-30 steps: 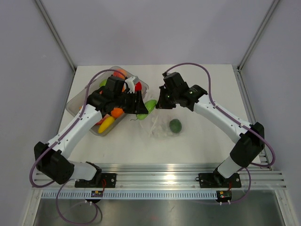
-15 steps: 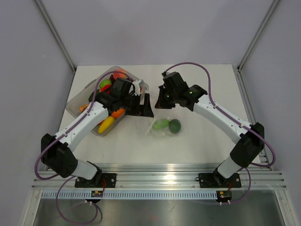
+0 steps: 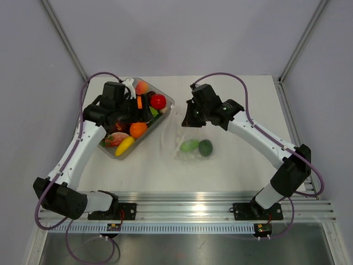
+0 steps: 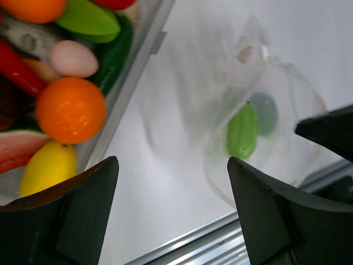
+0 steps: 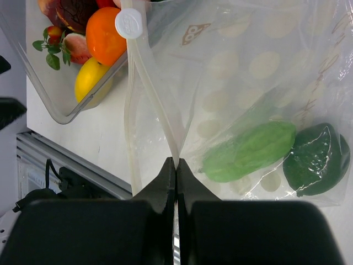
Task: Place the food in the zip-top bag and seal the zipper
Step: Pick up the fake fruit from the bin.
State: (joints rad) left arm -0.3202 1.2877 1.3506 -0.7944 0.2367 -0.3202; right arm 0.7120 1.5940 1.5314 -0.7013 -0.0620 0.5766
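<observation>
The white table (image 3: 242, 165) holds two big things: the zip-top bag (image 5: 259, 72) and, on the bag's left-arm side, a clear plastic tray (image 5: 41, 83) heaped with toy food. The bag lies floppy and see-through, its mouth turned toward the tray.

The right gripper (image 5: 176, 165) is pinched tight on the bag's mouth edge, holding that lip up off the table. The left gripper (image 4: 172, 210) is spread wide with nothing in it, hovering over the tray's bag-side edge (so it's the obvious arm for the next pick, much nearer the food than the right one).

Two pieces sit inside the bag at the end away from the mouth: a light green piece (image 5: 249, 150) and a dark green piece (image 5: 315, 157), touching each other. Beyond the bag's mouth, in the tray, are an orange (image 4: 70, 109), a yellow lemon (image 4: 48, 168), a red tomato (image 3: 158, 101) and a pink egg-shaped piece (image 4: 73, 58).

The zipper (image 5: 151, 94) is unsealed. Its strip runs straight out from the right gripper's pinch toward the tray. Probably the left arm grabs a piece and carries it a short way across into that held-up mouth. The lip looks slack, so it could fold shut.
</observation>
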